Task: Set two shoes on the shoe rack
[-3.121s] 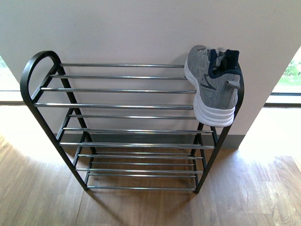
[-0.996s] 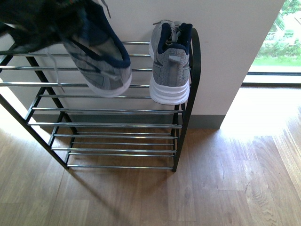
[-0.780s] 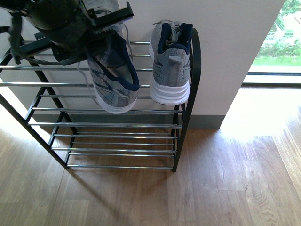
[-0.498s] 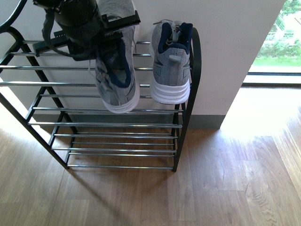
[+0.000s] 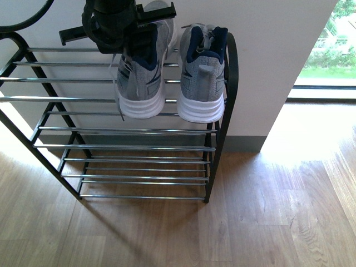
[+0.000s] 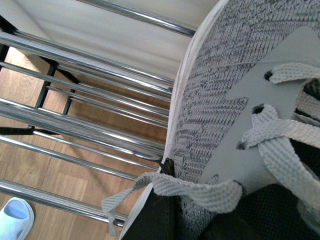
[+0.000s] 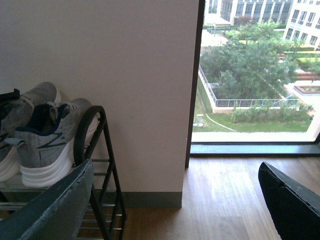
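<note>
In the front view, shoe rack (image 5: 67, 99) of black frame and chrome rods, backed against a pale wall (image 5: 278, 55) on a wooden floor (image 5: 267, 222). Above its top tier, dark left end effector (image 5: 130, 39), clenched on the navy-lined collar of the gripped sneaker (image 5: 142, 83). Grey knit upper, toe toward the wall, white heel jutting past the front rod, a lace dangling below. Cannot tell whether the sole bears fully on the rods. In the left wrist view, one dark finger (image 6: 152, 220) pressed against the knit side, and a pale blue slipper (image 6: 15, 215) on the floor beneath the rods. Just beside, touching or nearly so, the second sneaker (image 5: 203, 78) on the same tier, toe to the wall, heel overhanging, tight against the rack's curved end. Further right, seen only in its own wrist view, right end effector (image 7: 175, 167), released, fingers (image 7: 50, 205) spread wide, well apart from the rack, facing a window (image 7: 255, 70) with trees outside.
</note>
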### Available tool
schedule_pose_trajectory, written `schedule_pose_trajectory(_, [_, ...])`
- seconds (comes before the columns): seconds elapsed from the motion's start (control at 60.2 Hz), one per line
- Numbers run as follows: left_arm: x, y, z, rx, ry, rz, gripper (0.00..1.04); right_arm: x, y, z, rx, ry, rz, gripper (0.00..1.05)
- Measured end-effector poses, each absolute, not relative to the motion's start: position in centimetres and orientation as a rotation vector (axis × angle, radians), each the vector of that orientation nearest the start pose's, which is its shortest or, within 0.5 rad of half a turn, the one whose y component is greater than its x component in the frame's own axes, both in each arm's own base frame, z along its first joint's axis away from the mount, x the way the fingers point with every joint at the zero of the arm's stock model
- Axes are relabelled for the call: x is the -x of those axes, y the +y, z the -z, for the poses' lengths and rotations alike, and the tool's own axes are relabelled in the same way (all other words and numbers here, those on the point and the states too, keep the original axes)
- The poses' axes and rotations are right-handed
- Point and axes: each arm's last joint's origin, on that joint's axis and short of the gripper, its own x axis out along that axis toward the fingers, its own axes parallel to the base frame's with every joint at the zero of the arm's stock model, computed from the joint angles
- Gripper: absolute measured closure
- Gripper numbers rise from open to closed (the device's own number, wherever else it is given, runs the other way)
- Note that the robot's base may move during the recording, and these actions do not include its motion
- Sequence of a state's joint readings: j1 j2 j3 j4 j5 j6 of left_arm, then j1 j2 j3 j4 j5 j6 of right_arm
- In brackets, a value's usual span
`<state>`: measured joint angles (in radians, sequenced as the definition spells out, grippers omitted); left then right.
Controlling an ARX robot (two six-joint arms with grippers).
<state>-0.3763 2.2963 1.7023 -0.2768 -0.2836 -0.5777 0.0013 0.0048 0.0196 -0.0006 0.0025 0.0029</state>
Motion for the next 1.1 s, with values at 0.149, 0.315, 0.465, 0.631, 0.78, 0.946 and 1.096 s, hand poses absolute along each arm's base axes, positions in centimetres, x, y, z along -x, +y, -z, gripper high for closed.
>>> schedule_pose_trajectory(0.149, [-46.0,-17.1,-13.7,0.302,0.821,-0.135,0.69,-9.7,0.0,-17.0,-0.003,-0.014,0.001,0.09])
schedule_pose_trajectory(0.315, [-44.0,-17.2,-14.7,0.325,0.804,-0.071,0.43,-9.7,0.0,-17.0,-0.003,-0.014,0.001,0.09])
schedule_pose_trajectory(0.465, [-40.1,-18.2,-20.1,0.234,0.498,0.029,0.19,-9.7,0.0,-17.0,-0.003,-0.014,0.0,0.09])
schedule_pose_trajectory(0.631, [-34.7,-12.0,-18.7,0.074,0.037,0.017,0.55,-9.7,0.0,-17.0,-0.003,-0.014,0.002,0.09])
schedule_pose_trajectory(0.78, [-30.6,-8.0,-18.5,0.036,-0.01,-0.013,0.79,-9.7,0.0,-17.0,-0.003,-0.014,0.001,0.09])
schedule_pose_trajectory(0.946, [-27.1,-6.0,-17.8,0.017,0.006,0.016,1.03,-9.7,0.0,-17.0,-0.003,-0.014,0.001,0.09])
schedule_pose_trajectory(1.096, [-24.6,-4.3,-17.3,0.011,0.013,0.002,1.03,-9.7,0.0,-17.0,-0.003,-0.014,0.001,0.09])
